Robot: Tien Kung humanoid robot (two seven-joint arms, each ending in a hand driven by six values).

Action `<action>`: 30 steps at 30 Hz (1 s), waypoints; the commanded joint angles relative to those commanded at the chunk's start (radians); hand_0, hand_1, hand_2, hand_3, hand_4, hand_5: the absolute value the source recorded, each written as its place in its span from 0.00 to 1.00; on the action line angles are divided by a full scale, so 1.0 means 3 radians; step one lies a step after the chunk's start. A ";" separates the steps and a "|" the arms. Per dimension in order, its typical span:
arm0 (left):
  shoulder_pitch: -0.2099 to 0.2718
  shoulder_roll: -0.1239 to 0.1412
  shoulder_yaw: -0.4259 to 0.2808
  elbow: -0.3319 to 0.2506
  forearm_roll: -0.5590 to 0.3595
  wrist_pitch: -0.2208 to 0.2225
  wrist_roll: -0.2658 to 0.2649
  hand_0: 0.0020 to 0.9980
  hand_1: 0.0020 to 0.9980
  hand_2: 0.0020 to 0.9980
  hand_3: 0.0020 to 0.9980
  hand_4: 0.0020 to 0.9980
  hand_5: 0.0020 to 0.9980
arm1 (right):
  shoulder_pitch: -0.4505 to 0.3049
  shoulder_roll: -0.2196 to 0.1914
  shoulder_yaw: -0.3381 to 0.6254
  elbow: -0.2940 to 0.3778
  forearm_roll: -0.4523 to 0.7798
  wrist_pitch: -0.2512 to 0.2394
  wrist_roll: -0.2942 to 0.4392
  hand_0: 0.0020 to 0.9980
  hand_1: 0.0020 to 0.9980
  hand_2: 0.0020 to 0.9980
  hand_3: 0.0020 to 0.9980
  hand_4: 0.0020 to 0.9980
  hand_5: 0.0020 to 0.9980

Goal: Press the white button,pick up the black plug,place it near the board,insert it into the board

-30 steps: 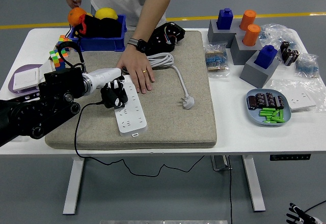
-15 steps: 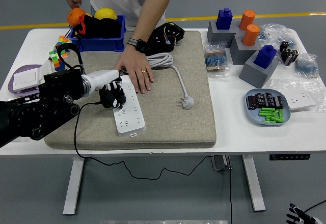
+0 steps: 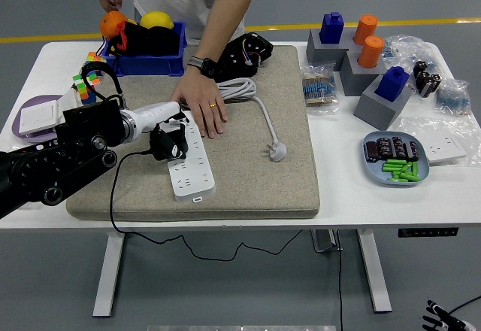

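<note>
My left hand [image 3: 169, 140] is shut on the black plug [image 3: 167, 144] and holds it at the left edge of the white power strip [image 3: 192, 167], which lies on the grey mat [image 3: 255, 173]. The plug's black cord [image 3: 114, 195] runs down off the table's front. A person's hand [image 3: 201, 104] presses flat on the strip's far end. The strip's white cable and white plug [image 3: 276, 150] lie on the mat to the right. My right hand is at the bottom right corner of the view.
A blue bin [image 3: 154, 54] with fruit stands at the back left, with the person's other hand hanging behind it. Cubes [image 3: 84, 83] and a purple tray [image 3: 34, 116] lie at the left. Blocks [image 3: 382, 94], bags and a plate of batteries [image 3: 397, 159] fill the right.
My left hand with the black plug has shifted slightly over the strip's left side, drawing back left then returning a little right. The person's hand stays on the strip.
</note>
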 joint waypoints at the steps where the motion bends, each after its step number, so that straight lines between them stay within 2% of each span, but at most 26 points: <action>1: 0.0007 0.0002 -0.0010 -0.0005 -0.0050 0.0006 -0.0022 0.88 0.96 0.96 0.89 0.96 0.00 | 0.0000 0.0001 -0.0003 0.0000 0.0002 -0.0001 0.0003 0.78 0.66 0.64 0.62 0.71 0.46; 3: 0.0019 0.0003 -0.0022 -0.0008 -0.0077 0.0025 -0.0046 0.88 0.96 0.96 0.89 0.96 0.00 | 0.0000 0.0003 -0.0010 0.0000 0.0004 0.0001 0.0002 0.78 0.66 0.64 0.62 0.71 0.46; 4: 0.0023 0.0003 -0.0027 -0.0006 -0.0074 0.0026 -0.0046 0.95 1.00 1.00 1.00 1.00 0.22 | 0.0000 0.0003 -0.0012 0.0000 0.0004 0.0001 0.0002 0.78 0.66 0.64 0.62 0.71 0.46; 9: 0.0104 0.0027 -0.0190 -0.0045 -0.0022 0.0023 -0.0034 0.95 1.00 1.00 1.00 1.00 0.22 | -0.0004 0.0006 -0.0022 0.0000 0.0008 0.0002 0.0005 0.78 0.66 0.64 0.62 0.71 0.46; 10: 0.0142 0.0041 -0.0269 -0.0088 0.0006 0.0022 -0.0025 0.96 1.00 1.00 1.00 1.00 0.28 | -0.0007 0.0006 -0.0021 0.0000 0.0005 0.0002 0.0003 0.78 0.66 0.64 0.62 0.71 0.46; 17: 0.0428 0.0127 -0.0840 -0.0452 0.0160 0.0085 -0.0066 0.95 1.00 1.00 1.00 1.00 0.31 | -0.0019 0.0006 0.0001 0.0000 -0.0015 0.0000 -0.0001 0.78 0.66 0.64 0.62 0.72 0.46; 19: 0.0558 0.0154 -0.1067 -0.0599 0.0252 0.0174 -0.0152 0.95 1.00 1.00 1.00 1.00 0.31 | -0.0023 0.0010 -0.0001 0.0000 -0.0015 0.0002 0.0001 0.78 0.66 0.64 0.62 0.72 0.46; 23: 0.0776 0.0200 -0.1496 -0.0769 0.0362 0.0334 -0.0291 0.92 1.00 1.00 1.00 1.00 0.32 | -0.0025 0.0019 0.0009 0.0000 -0.0020 0.0000 0.0009 0.78 0.66 0.64 0.62 0.72 0.46; 27: 0.0923 0.0244 -0.1850 -0.0721 0.0441 0.0470 -0.0425 0.92 1.00 1.00 1.00 1.00 0.32 | -0.0032 0.0026 0.0015 0.0000 -0.0028 -0.0002 0.0010 0.78 0.66 0.64 0.62 0.72 0.46; 30: 0.0993 0.0281 -0.2123 -0.0576 0.0526 0.0568 -0.0491 0.92 0.98 0.99 0.97 1.00 0.33 | -0.0035 0.0027 0.0025 0.0000 -0.0036 -0.0005 0.0013 0.78 0.66 0.64 0.62 0.71 0.46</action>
